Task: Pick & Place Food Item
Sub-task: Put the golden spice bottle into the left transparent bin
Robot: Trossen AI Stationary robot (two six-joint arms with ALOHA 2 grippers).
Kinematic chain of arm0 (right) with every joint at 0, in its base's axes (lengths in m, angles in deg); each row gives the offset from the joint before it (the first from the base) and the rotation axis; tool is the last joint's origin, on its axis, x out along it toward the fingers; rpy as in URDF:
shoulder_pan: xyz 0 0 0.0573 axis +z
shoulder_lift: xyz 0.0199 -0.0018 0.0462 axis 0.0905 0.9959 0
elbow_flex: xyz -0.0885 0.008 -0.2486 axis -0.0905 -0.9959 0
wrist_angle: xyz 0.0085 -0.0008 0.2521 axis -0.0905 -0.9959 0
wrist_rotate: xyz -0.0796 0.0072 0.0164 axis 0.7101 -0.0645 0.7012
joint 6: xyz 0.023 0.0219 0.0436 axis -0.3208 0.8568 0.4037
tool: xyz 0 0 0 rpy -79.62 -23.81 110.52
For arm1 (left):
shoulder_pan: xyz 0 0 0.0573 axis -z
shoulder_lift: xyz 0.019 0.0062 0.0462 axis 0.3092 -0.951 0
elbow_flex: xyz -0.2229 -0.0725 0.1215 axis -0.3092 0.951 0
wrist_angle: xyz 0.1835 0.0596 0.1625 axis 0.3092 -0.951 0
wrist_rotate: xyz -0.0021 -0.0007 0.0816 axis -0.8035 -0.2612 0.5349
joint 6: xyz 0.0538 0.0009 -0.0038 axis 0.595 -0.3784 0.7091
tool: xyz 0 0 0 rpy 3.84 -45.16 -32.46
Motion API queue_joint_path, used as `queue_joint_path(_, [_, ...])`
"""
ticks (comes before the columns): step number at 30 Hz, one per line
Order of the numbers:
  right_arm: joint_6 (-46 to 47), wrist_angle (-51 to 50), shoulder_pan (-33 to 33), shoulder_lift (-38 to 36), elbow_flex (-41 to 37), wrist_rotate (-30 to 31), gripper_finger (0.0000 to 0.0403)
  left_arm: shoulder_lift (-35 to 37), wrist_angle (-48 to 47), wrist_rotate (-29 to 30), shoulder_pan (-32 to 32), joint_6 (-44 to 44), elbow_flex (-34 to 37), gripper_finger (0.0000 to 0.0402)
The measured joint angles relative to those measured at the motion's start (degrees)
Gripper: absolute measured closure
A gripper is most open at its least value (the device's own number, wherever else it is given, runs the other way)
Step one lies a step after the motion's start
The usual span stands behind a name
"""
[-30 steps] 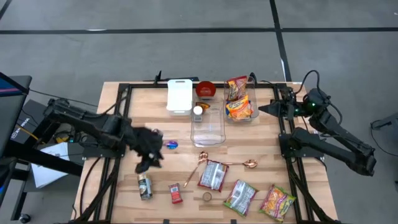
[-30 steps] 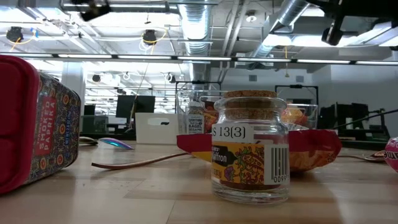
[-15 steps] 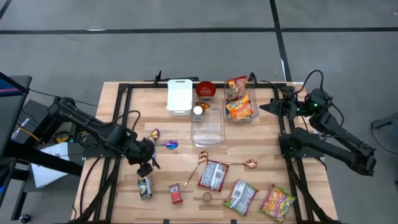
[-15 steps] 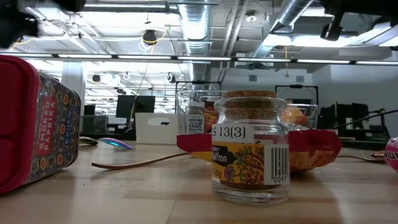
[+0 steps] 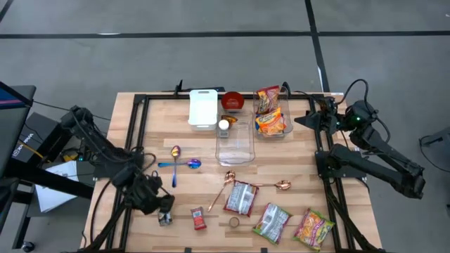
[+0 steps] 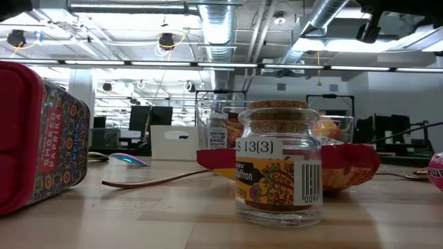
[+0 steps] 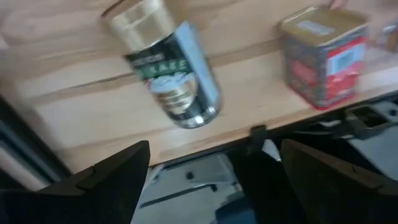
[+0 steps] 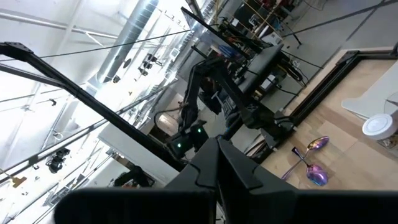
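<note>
Having swung from beside the blue spoon down over the can, the left gripper, fingers spread, seems set to grasp it; the right gripper's fingers are shut.

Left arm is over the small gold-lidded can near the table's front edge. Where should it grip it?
Across the round body of the can, coming from above with the open left gripper. It lies on its side, so the fingers should straddle its curved sides, clear of the red tin beside it.

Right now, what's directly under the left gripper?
The left gripper hangs open over the table's front-left edge. Under it lies a small can with a gold lid, on its side on the wood, with a red tin beside it. From above, the arm covers most of the can.
</note>
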Motion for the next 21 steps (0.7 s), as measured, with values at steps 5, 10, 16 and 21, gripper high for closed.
queue_joint_path(5, [-0.07,0.02,0.0,0.02,0.0,0.0,0.0403,-5.96,1.94,-1.82,0.16,-0.1,0.02,0.005])
queue_joint_path(10, [0.88,0.35,0.0,0.02,0.0,0.02,0.0403,-10.74,2.43,-5.25,0.19,-1.36,0.04,0.005])
queue_joint_path(16, [1.37,0.47,0.0,0.03,0.0,0.0,0.0403,-15.22,4.66,-5.64,0.58,-1.69,0.04,0.0049])
queue_joint_path(21, [1.37,0.45,0.0,0.04,0.0,0.0,0.0403,-19.93,7.17,-5.34,0.56,-1.64,0.04,0.0048])
